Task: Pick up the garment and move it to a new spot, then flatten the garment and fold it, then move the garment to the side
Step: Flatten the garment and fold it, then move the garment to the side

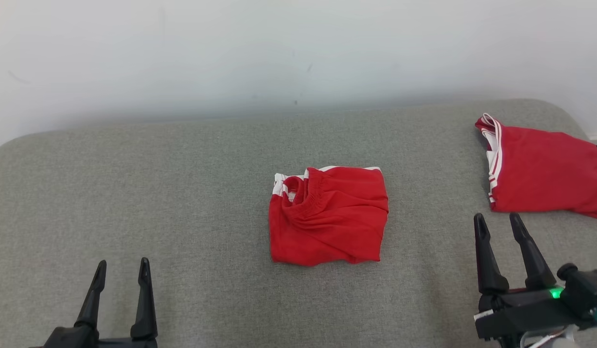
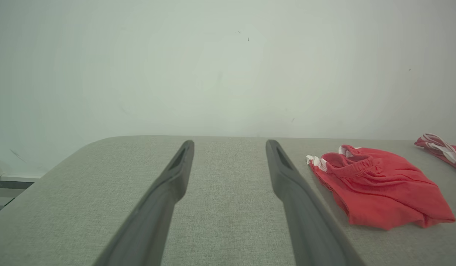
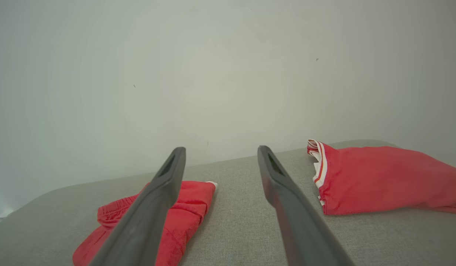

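**Folded red garment lying mid-table, both grippers open and empty**

The red garment [image 1: 329,215] is lying near the middle of the grey padded table [image 1: 182,203], folded into a compact, roughly square bundle. Its elastic waistband [image 1: 312,203] is curling across the upper left part of the bundle. White trim is peeking out along the far edge and at the far left corner. A few creases are running across the top layer.

A second red garment [image 1: 545,179] (also trimmed with white stripes) is lying flatter at the table's far right, well apart from the first. Its right side is running off the edge of the head view.

The left gripper [image 1: 123,263] is hovering at the lower left of the head view, its two dark fingers pointing away from the robot. Its jaws are spread wide and gripping nothing. In the left wrist view bare grey cloth is showing between the fingers, and the red garment is sitting off to their right, not touching them.

The right gripper [image 1: 497,217] is hovering at the lower right, jaws likewise spread wide and gripping nothing. Its fingertips are pointing toward the near edge of the second red garment, near it but apart. A small green light [image 1: 553,293] is glowing on its body. In the right wrist view the left finger is crossing in front of the red garment, while the second red garment is lying just right of the right finger.

A pale wall [image 1: 279,48] is rising behind the table.
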### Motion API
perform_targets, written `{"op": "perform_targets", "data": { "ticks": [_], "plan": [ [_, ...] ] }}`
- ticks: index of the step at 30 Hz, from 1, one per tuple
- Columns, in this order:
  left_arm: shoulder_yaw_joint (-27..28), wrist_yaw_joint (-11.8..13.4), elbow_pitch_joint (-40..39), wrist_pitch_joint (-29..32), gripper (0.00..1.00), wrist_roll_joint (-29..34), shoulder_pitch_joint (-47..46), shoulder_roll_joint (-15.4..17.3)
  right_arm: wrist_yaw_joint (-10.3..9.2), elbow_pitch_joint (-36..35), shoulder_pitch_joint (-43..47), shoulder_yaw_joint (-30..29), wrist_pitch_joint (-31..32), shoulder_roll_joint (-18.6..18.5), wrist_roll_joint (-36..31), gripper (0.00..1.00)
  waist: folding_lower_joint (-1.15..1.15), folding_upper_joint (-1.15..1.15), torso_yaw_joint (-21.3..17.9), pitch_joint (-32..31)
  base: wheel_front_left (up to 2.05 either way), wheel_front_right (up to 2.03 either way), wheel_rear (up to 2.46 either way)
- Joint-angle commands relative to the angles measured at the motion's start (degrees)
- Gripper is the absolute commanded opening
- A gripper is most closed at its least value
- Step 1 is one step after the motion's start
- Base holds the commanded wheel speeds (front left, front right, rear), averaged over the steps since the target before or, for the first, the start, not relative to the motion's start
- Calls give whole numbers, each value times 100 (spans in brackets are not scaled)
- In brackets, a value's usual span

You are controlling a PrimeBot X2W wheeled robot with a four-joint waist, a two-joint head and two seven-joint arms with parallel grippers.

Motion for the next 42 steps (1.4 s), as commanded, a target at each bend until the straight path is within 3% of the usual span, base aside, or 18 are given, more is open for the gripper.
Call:
{"op": "perform_targets", "data": {
  "ticks": [1, 15, 42],
  "plan": [
    [33, 8, -19, -16, 100, 52, 112, 23, -15, -80, 146, -77, 5, 63, -111, 100, 0, 0, 27, -24, 0, 0, 0],
    [-46, 8, -99, -17, 100, 76, 373, 66, -15, -145, 624, -322, 3, 477, -707, 100, 0, 0, 97, -130, 0, 0, 0],
    [-43, 8, -96, -17, 100, 39, 355, 97, -15, 197, 480, 144, 50, 274, -775, 100, 0, 0, 144, -134, 0, 0, 0]
  ]
}}
